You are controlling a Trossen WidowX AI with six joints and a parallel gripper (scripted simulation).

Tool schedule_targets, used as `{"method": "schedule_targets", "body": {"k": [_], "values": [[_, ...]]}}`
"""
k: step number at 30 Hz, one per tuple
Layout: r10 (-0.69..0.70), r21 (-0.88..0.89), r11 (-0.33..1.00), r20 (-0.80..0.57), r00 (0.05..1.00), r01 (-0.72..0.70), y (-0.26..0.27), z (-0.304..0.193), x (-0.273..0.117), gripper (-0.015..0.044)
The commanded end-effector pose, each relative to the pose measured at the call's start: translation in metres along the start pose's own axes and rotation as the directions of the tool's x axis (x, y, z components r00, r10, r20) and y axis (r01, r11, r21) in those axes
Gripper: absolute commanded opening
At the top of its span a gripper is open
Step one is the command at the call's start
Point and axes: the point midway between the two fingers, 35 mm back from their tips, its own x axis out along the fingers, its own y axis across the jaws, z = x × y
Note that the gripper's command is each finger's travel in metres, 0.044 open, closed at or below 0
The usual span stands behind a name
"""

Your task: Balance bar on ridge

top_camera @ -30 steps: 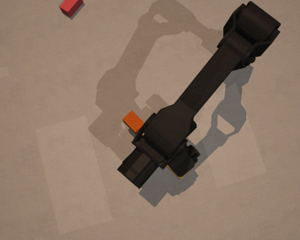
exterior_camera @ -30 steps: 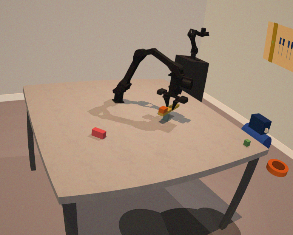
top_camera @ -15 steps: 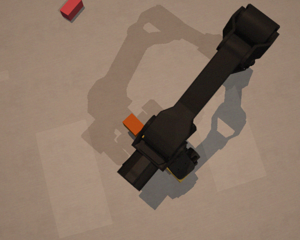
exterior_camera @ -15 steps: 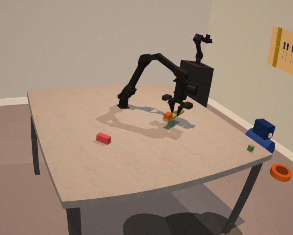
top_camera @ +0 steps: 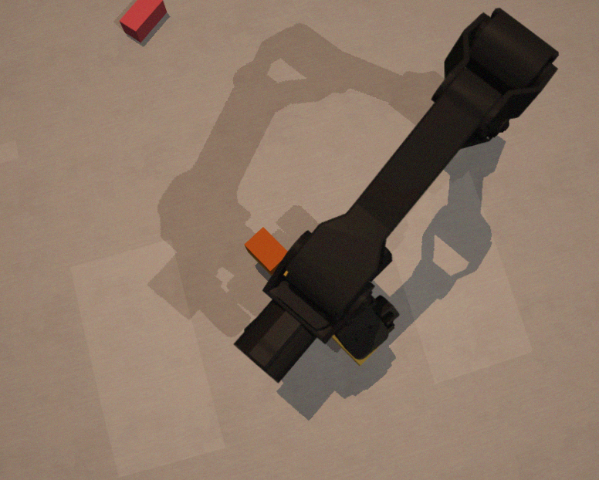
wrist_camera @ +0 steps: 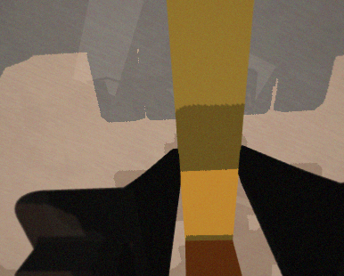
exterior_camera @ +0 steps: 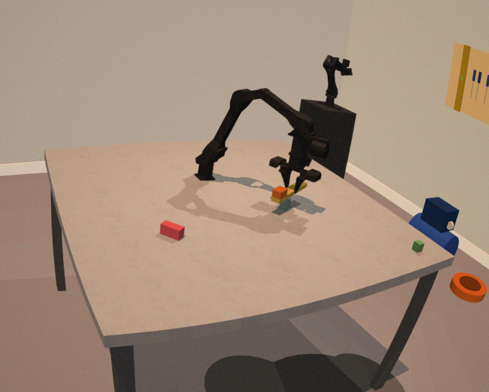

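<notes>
The yellow bar (exterior_camera: 276,200) (wrist_camera: 210,58) is held above the table and looks about level. An orange block (top_camera: 265,249) (exterior_camera: 279,192) (wrist_camera: 211,258) sits on one end of it. My gripper (exterior_camera: 291,190) (wrist_camera: 207,154) is shut on the bar, one finger on each side, between the orange block and the bar's far end. The grey-teal ridge (exterior_camera: 285,203) stands on the table under the bar, near the block end. In the exterior view the bar's underside meets the ridge's top; whether they touch I cannot tell. The arm hides the ridge in the top view.
A red block (top_camera: 142,18) (exterior_camera: 171,230) lies on the table, away from the ridge. A small green cube (exterior_camera: 417,246) is near the right table corner. A dark pedestal with a second arm stands beyond the table's far right edge.
</notes>
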Motion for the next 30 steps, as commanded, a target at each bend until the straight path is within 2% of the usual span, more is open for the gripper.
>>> {"method": "schedule_targets", "body": {"k": [1,30], "values": [[-0.003,0.003,1.000,-0.003,1.000,0.003,-0.0006,-0.0006,0.0005,0.0000],[-0.003,0.003,1.000,-0.003,1.000,0.003,-0.0006,-0.0007,0.0029,0.0000]]}}
